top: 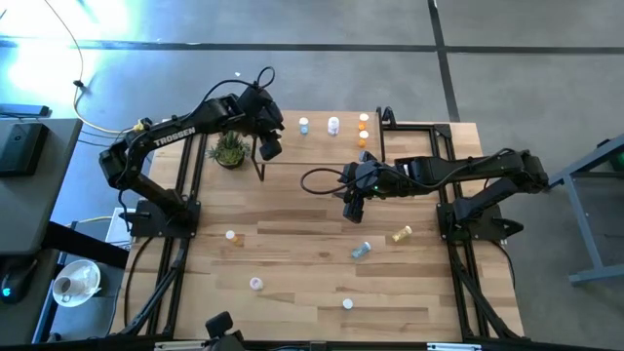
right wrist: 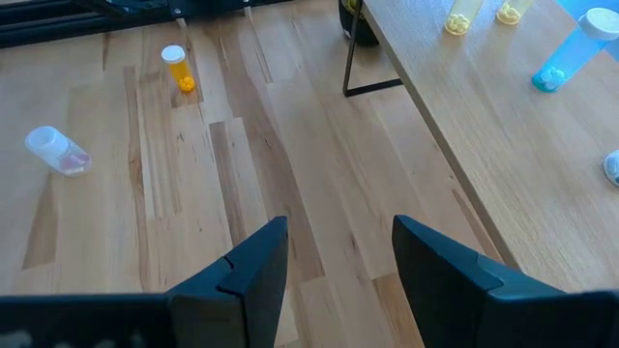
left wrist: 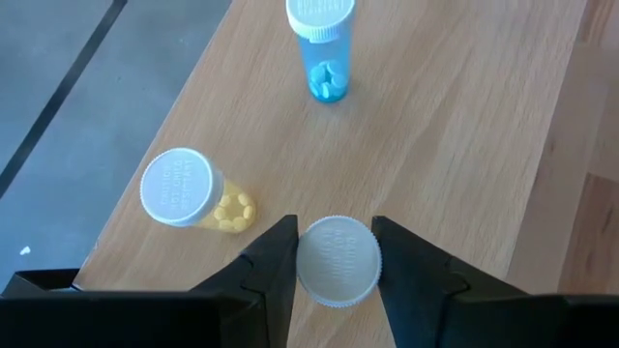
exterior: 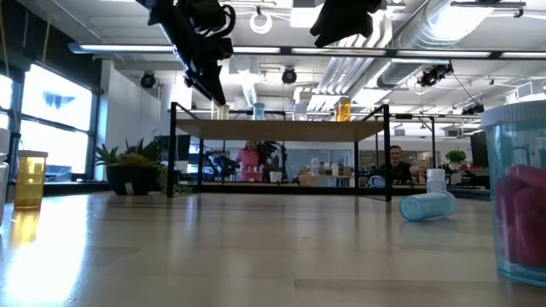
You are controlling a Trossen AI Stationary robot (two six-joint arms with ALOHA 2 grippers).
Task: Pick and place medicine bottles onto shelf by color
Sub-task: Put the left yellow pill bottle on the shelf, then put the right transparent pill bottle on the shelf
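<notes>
The shelf (top: 322, 156) stands at the table's far side. On it are a blue bottle (top: 303, 125), a pale one (top: 333, 124) and two orange ones (top: 364, 119). My left gripper (top: 268, 141) is over the shelf's left end, shut on a white-capped bottle (left wrist: 337, 259) whose body is hidden under its cap. A yellow bottle (left wrist: 184, 193) and the blue bottle (left wrist: 324, 48) stand close by it on the shelf top. My right gripper (top: 353, 207) hangs open and empty over the table's middle, in front of the shelf (right wrist: 464, 145). My left gripper pinches the bottle's white cap (left wrist: 319, 290) by its round side between the two fingers (left wrist: 276, 266). The fingers come from above, pointing down. The bottle is upright. I cannot tell whether its base stands on the shelf top.
A small potted plant (top: 229, 151) stands at the shelf's left end. Loose bottles are on the table: an orange one upright (top: 231, 235), a pale one (top: 255, 284), a white one (top: 347, 303), a blue one lying (top: 361, 251) and a yellow one lying (top: 401, 234).
</notes>
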